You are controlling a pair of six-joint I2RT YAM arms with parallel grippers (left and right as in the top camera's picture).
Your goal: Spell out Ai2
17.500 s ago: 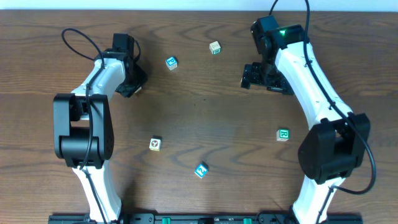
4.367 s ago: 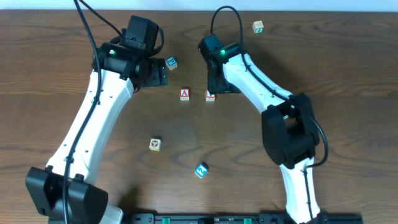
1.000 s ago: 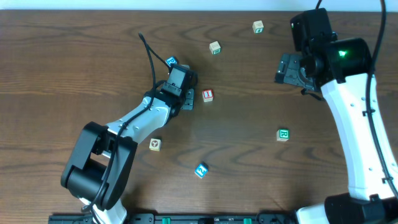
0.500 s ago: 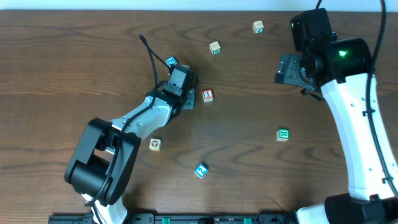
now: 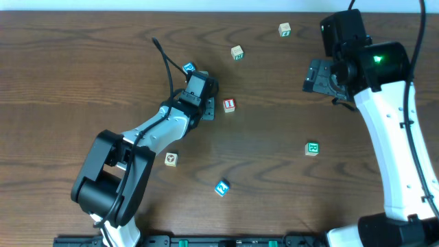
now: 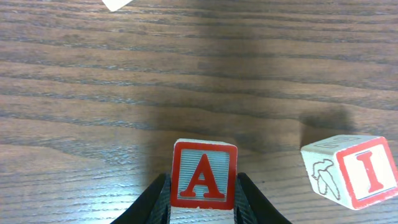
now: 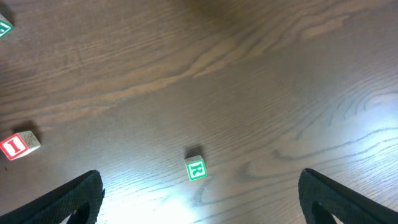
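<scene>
Gripping red "A" block (image 6: 203, 173) in left hand (image 6: 203, 194) | red "I" block (image 6: 351, 169) beside | right hand (image 5: 319, 74) spread wide

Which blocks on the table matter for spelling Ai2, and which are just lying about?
For the job:
A block, in the left gripper
I block beside it

Lying about:
green R block
far blue block
near blue block
far tan block
middle tan block
near tan block
</scene>
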